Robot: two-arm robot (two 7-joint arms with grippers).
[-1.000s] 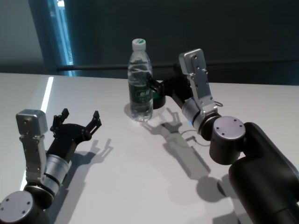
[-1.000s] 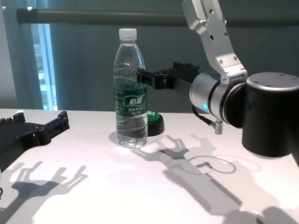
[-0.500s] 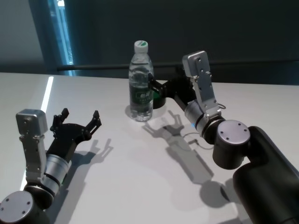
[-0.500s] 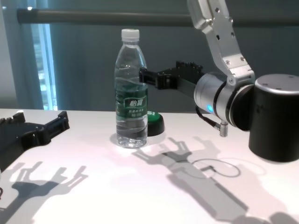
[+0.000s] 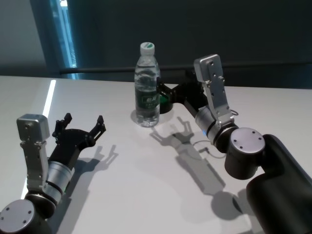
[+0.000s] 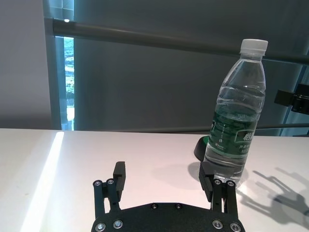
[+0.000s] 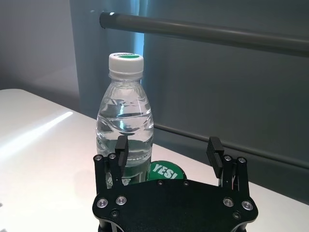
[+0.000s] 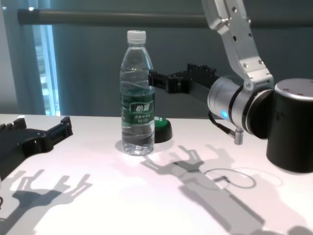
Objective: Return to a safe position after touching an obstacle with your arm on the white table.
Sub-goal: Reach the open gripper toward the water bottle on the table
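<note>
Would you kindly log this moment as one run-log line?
right end effector: open, beside upright clear plastic water bottle | left end effector: open, parked low over white table

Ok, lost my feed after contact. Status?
Right gripper open, beside the bottle at label height. Bottle upright on the white table. Left gripper open, parked low. Green puck behind the bottle.

white table point(image 5: 146, 185), upright water bottle point(image 5: 147, 87), green-topped puck point(image 8: 162, 128)

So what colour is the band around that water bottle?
Dark green with white characters on the water bottle; it shows best in the chest view.
</note>
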